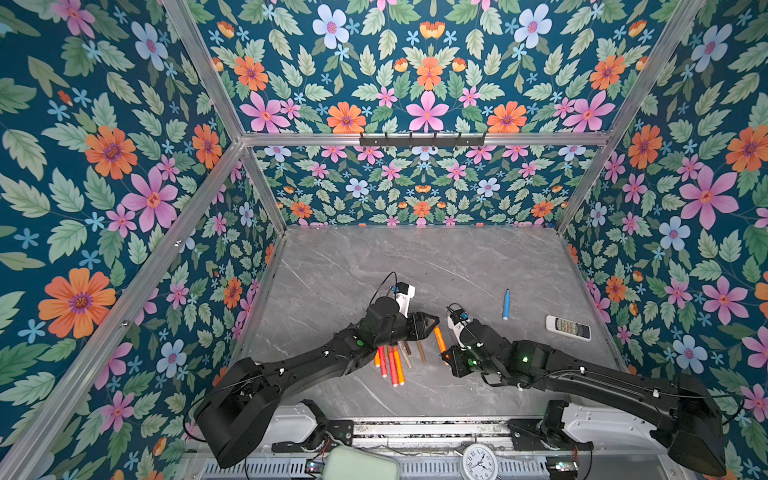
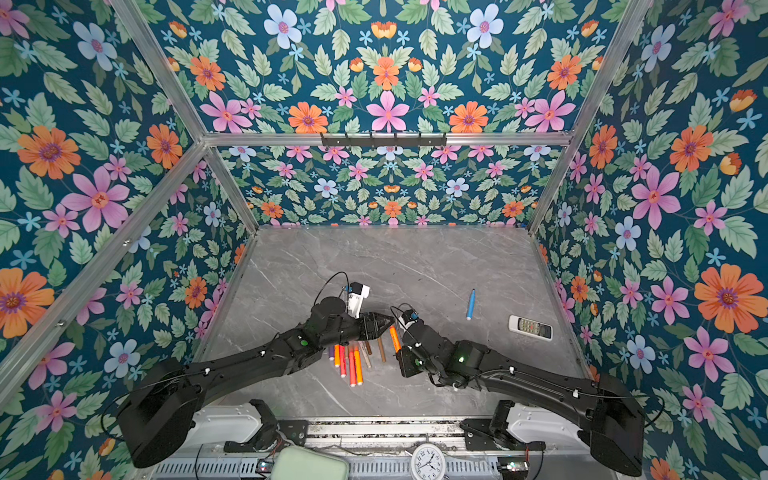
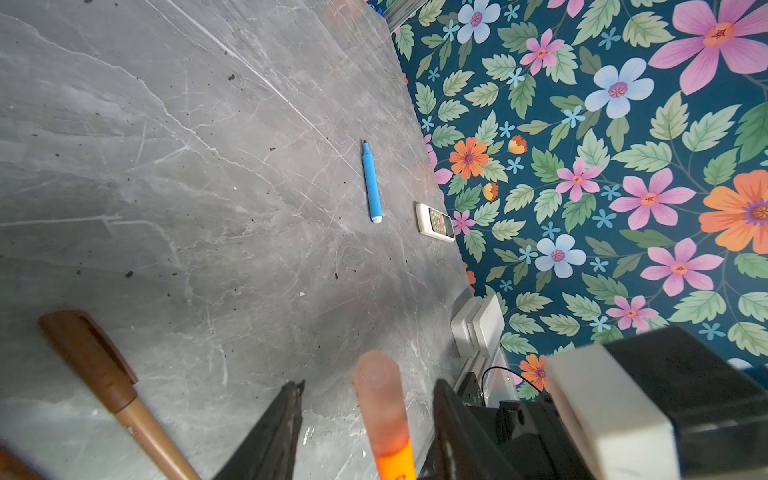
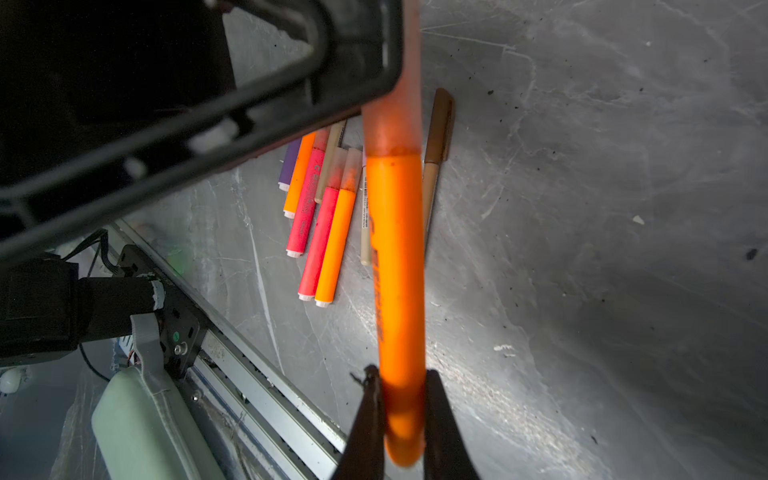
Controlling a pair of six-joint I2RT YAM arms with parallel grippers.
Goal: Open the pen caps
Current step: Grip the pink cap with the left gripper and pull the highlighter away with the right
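My right gripper is shut on the lower end of an orange pen, held above the table in both top views. Its translucent pink-orange cap is still on and points toward my left gripper. The left jaws stand open on either side of the cap with a gap on each side, not touching it. Several capped pens lie in a pile under the left arm. Beside the pile lies a brown capped pen.
A light blue pen lies alone toward the right, and a white remote control rests near the right wall. Flowered walls enclose the grey marble table. A clock and a pale green object sit at the front rail.
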